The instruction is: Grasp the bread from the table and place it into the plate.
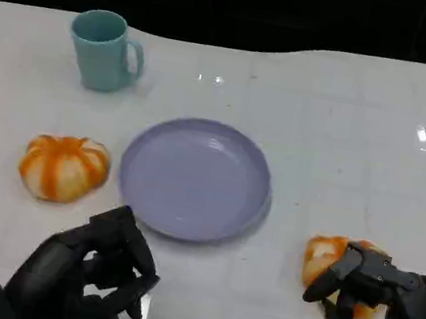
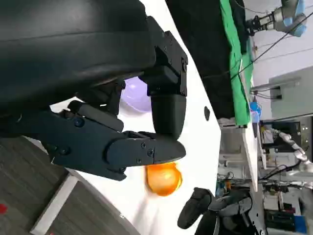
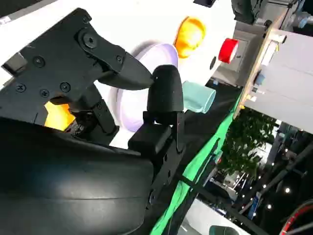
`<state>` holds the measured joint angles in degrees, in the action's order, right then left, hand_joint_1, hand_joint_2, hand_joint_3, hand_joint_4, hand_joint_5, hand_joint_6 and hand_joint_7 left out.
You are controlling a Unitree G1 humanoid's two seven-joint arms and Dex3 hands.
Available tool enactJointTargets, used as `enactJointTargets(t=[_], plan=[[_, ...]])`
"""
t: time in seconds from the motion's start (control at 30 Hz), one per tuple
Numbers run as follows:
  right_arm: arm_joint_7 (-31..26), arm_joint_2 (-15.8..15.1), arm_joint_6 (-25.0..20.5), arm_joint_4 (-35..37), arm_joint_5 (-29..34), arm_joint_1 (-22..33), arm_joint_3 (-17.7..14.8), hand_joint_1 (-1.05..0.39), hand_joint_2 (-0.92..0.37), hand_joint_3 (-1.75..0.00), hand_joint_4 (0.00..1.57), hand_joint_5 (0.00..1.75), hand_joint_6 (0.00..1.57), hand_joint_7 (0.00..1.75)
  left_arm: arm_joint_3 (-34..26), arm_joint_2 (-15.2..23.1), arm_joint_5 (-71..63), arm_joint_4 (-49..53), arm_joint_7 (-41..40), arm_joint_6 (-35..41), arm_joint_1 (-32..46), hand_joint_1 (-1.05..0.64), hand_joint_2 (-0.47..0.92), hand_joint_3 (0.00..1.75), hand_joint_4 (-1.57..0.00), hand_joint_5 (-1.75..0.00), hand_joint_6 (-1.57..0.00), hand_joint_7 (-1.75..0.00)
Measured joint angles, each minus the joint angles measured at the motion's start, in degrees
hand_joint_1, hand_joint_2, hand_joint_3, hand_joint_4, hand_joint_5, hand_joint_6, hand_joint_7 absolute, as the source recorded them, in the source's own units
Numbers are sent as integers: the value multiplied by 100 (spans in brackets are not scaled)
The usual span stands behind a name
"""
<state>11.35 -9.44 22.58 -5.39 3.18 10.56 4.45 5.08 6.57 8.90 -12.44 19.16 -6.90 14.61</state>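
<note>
The orange-and-white glazed bread roll [image 1: 325, 262] lies on the white worktop [image 1: 339, 149] at the near right, just right of the round lavender plastic plate [image 1: 196, 178] and apart from it. The right hand [image 1: 381, 309] is over the roll's near side, its black fingers [image 1: 339, 274] nearly closed above the bread and not touching it. In the right wrist view the roll [image 3: 57, 115] shows as an orange patch behind that hand's fingers. The plate sits at the worktop's middle. A second orange-and-white striped roll [image 1: 64, 167] lies just left of the plate. The left hand [image 1: 89, 274] hovers at the near left, fingers curled inward on nothing. A teal ceramic mug [image 1: 103, 50] stands upright at the far left.
</note>
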Motion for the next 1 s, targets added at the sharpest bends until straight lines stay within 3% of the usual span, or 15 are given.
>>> enactJointTargets(t=[1.0], plan=[[18, 0, 0, 1, 10, 0, 1, -19, -40, -122, 92, 175, 83, 138, 2, -4, -6, -14, 0, 10, 0, -50, 92, 44, -70, -175, -48, -171]])
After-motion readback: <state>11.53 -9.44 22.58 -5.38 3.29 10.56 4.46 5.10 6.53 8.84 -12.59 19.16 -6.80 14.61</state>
